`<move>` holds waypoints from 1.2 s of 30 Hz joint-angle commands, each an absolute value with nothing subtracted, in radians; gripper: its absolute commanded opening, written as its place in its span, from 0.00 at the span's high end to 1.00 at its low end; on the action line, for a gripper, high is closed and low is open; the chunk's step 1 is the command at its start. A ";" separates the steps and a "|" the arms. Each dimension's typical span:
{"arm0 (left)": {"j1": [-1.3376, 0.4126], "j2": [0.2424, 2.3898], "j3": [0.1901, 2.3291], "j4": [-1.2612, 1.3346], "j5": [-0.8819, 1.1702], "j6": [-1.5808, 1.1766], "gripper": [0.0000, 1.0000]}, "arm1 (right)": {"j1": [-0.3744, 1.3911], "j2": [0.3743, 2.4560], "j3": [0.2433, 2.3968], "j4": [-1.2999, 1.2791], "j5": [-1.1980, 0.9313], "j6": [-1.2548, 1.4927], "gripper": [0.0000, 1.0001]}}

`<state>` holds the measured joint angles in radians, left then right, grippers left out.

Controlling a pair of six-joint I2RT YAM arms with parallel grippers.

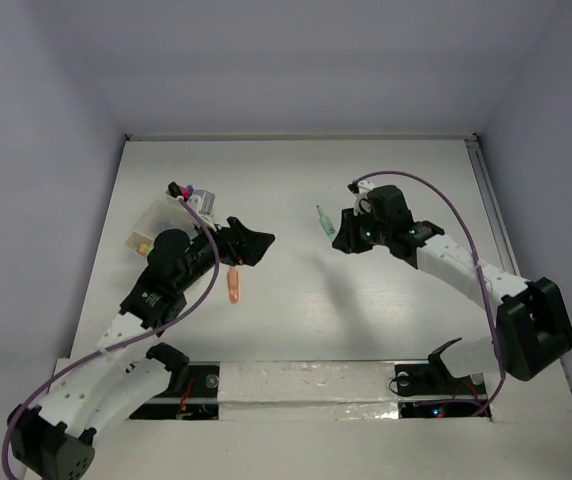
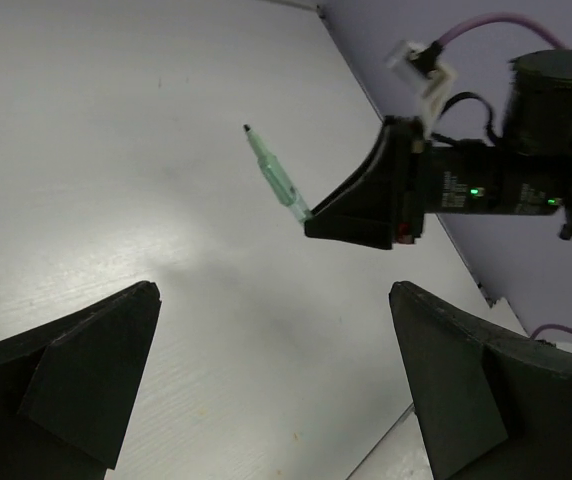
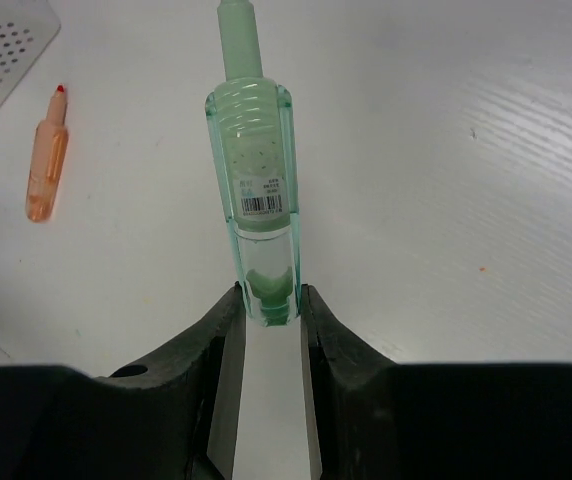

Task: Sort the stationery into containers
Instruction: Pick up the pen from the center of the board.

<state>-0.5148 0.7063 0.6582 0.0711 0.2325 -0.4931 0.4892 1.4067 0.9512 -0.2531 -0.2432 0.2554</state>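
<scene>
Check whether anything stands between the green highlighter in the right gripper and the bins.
Yes. The left gripper, wide open, sits on the line from the green highlighter, held by the right gripper, to the bins; its arm covers part of them. The orange marker lies just beside that line.

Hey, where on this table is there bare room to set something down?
The far strip of table beyond both arms is bare, and so is the near-middle stretch between the orange marker and the right arm. The left side is crowded: bins, left arm and open left pincer bunch together there.
</scene>
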 commanded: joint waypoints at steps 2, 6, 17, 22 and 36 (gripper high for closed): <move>-0.518 0.779 0.572 0.337 0.221 -0.649 0.01 | 0.534 1.289 0.907 -0.184 -0.290 0.287 0.93; -0.546 0.903 0.551 0.460 0.221 -0.673 0.01 | 0.581 1.263 0.885 -0.173 -0.276 0.288 0.93; -0.666 1.216 0.624 0.672 0.147 -0.693 0.61 | 0.653 1.256 0.847 -0.106 -0.293 0.282 0.93; -0.666 1.264 0.624 0.725 0.141 -0.707 0.65 | 0.673 1.256 0.857 -0.098 -0.302 0.276 0.93; -0.675 1.339 0.667 0.735 0.101 -0.664 1.00 | 0.701 1.264 0.864 -0.124 -0.275 0.261 0.93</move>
